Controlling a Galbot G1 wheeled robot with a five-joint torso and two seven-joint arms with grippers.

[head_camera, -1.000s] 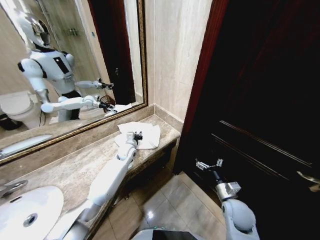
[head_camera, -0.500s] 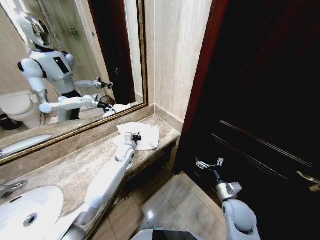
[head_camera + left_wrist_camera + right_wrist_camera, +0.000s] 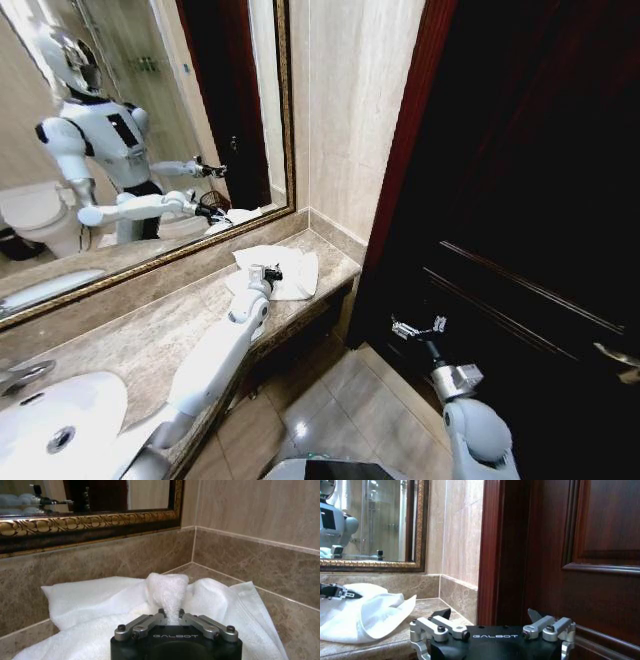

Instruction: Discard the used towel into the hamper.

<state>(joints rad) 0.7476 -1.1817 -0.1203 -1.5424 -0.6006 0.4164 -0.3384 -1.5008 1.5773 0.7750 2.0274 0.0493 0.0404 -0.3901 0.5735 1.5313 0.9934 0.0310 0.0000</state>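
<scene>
The left gripper (image 3: 171,619), pinching a fold of the crumpled white cloth towel (image 3: 165,588), has drawn slightly back along the brown marble surface (image 3: 140,335); the lift looks begun. Walls close the corner; the floor side is open. The spread right gripper (image 3: 489,619) waits by the dark wooden door (image 3: 520,180)

Bathroom. Brown marble counter (image 3: 150,340) along wall, white sink (image 3: 55,425) at near end. Gilt-framed mirror (image 3: 130,150) above counter. Beige stone-tiled wall (image 3: 345,110) in corner. Dark reddish wood door (image 3: 530,200) on right. Glossy tiled floor (image 3: 330,410) reflecting light.
</scene>
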